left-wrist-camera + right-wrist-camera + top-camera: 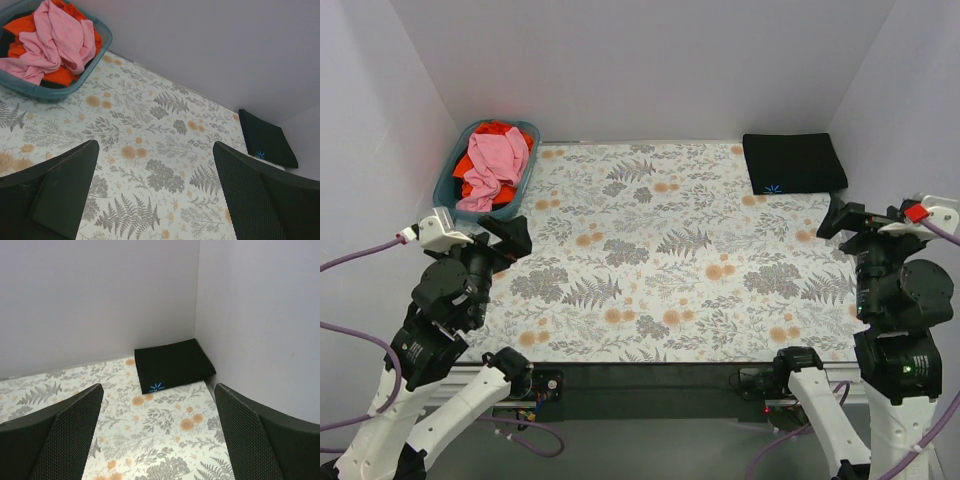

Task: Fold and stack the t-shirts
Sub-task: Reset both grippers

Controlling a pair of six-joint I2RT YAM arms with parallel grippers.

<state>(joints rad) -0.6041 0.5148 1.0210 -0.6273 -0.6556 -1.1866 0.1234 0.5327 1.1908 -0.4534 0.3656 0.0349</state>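
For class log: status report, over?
Left gripper, right gripper open. Black cloth t-shirt folded, far right corner. Pink tee, orange-red tee heaped in teal plastic basket. Nothing blocking.

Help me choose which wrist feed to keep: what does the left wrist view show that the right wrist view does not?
Only the left wrist view shows the teal basket, with the pink t-shirt crumpled over the orange-red t-shirt inside it, plus the left gripper, open. Only the right wrist view shows the right gripper, also open. Both show the folded black t-shirt with its blue mark, lying flat on the floral table near the far right corner.
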